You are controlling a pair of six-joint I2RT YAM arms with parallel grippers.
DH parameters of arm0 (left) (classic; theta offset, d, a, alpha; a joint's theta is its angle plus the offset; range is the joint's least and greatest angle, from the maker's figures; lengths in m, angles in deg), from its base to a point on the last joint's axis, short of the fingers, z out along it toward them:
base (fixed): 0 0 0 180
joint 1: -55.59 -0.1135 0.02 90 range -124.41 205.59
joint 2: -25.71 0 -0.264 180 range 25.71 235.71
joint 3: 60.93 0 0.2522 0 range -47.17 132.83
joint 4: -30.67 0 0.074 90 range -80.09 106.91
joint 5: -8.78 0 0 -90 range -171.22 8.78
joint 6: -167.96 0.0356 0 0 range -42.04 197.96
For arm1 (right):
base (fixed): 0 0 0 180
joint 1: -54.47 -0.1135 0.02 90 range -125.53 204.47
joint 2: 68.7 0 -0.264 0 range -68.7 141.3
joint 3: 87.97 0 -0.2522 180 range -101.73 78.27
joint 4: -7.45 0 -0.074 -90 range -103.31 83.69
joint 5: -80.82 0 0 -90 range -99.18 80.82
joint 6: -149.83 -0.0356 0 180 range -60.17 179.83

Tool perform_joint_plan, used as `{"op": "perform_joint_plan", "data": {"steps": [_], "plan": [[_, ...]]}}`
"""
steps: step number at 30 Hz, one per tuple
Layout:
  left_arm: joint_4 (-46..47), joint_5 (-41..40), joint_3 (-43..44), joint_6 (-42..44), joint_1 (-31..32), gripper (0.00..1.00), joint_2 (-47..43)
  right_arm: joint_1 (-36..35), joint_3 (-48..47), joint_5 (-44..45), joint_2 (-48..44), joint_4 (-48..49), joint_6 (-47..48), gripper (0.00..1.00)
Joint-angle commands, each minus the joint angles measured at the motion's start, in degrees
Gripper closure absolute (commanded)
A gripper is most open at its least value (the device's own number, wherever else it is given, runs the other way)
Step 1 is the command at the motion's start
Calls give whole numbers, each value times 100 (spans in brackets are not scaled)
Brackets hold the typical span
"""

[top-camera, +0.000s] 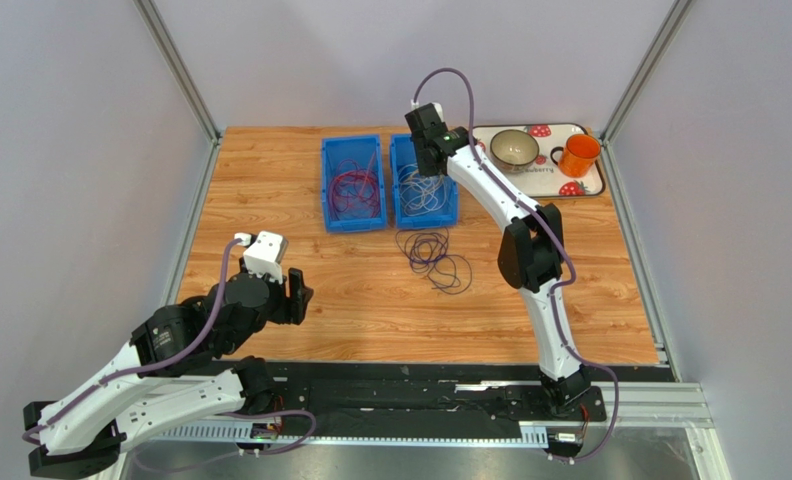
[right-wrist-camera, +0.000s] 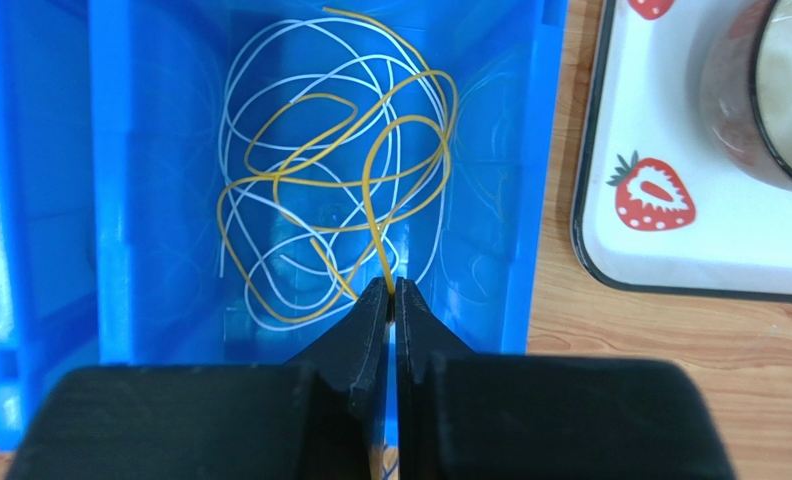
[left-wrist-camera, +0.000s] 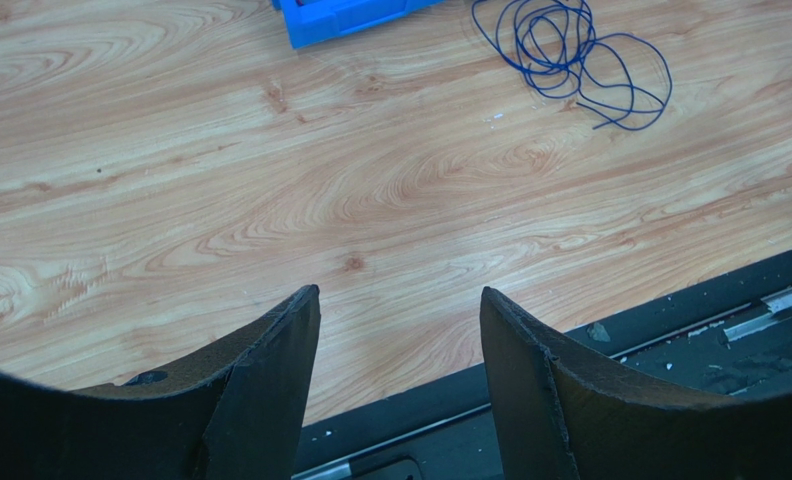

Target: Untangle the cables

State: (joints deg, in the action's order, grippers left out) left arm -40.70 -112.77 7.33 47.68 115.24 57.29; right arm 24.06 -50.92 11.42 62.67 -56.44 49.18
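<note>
Pinching yellow cable (right-wrist-camera: 380,250) at 6 o'clock of its loops with right gripper (right-wrist-camera: 391,285); light, floppy, likely dragging white cable (right-wrist-camera: 232,90); left gripper (left-wrist-camera: 400,300) spread.

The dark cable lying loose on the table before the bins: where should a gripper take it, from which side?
Grip the dark cable on its outermost loop, a single strand clear of the denser coil. Come straight down, fingers straddling it, since it lies flat on the table. The left gripper is open; the right gripper is shut on the yellow cable.
</note>
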Motion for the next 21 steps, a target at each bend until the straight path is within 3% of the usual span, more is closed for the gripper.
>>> {"op": "perform_joint_plan", "data": {"steps": [1, 3, 7, 17, 21], "plan": [[100, -9, 34, 93, 20, 32, 24, 53, -63, -275, 161, 425, -77, 88], [92, -18, 34, 93, 19, 32, 42, 53, 42, -372, 73, 425, -130, 76], [91, -9, 34, 93, 20, 31, 68, 44, 384, -557, -216, 442, -182, 64], [100, 8, 34, 93, 19, 31, 104, 36, 1298, -1005, -1490, 469, -358, 61], [179, 210, 8, 189, 11, 31, 217, 18, 2210, -1242, -2185, 670, -481, 59]]}}
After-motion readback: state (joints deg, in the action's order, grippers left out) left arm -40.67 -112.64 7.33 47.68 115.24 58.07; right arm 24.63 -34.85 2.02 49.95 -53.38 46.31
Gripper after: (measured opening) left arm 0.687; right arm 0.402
